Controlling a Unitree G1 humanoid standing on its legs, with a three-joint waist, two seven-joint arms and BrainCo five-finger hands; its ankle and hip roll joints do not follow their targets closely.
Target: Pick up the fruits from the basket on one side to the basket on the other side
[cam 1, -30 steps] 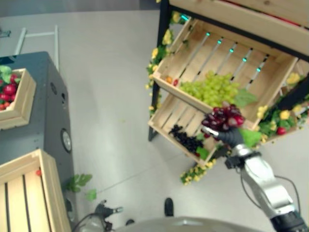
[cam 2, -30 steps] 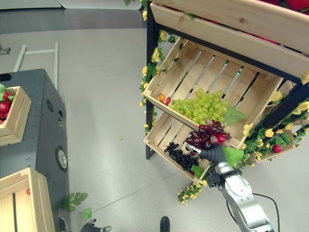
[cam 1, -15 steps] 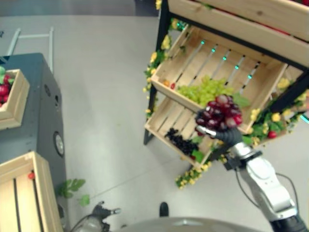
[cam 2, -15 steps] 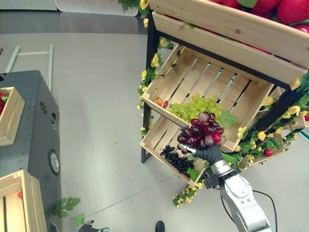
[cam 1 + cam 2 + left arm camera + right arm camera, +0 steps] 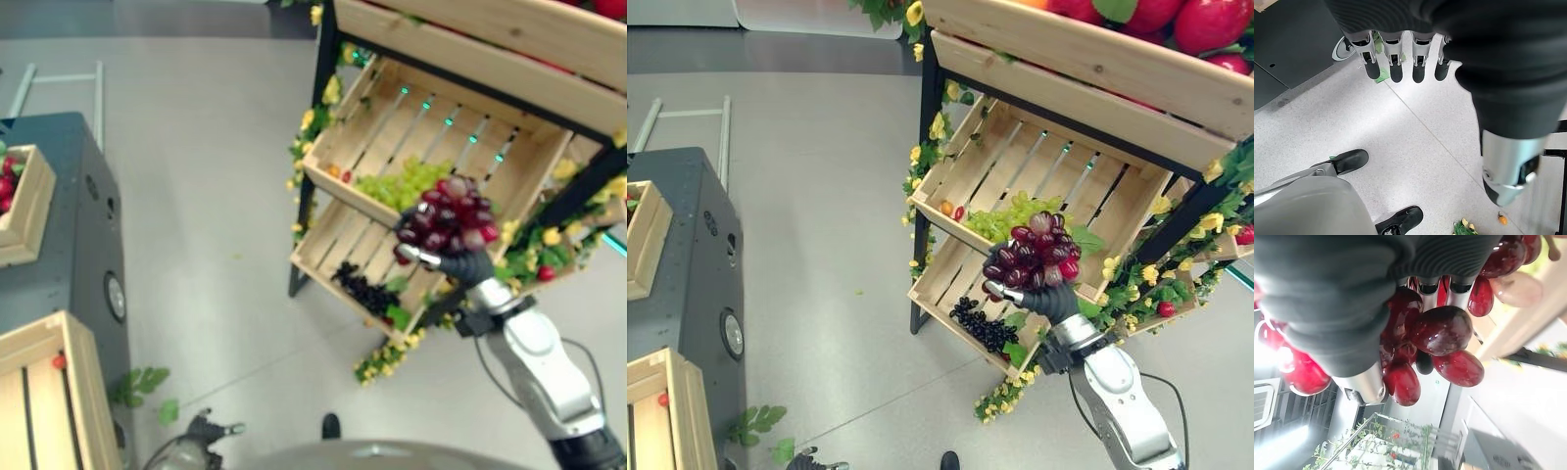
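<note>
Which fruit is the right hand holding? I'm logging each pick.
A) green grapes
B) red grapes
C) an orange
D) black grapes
B: the right hand is curled around a bunch of red grapes, held in front of the shelf crates.

Glossy red grapes [image 5: 1036, 251]; seemingly bare-wood crates [image 5: 1087, 186]
</note>
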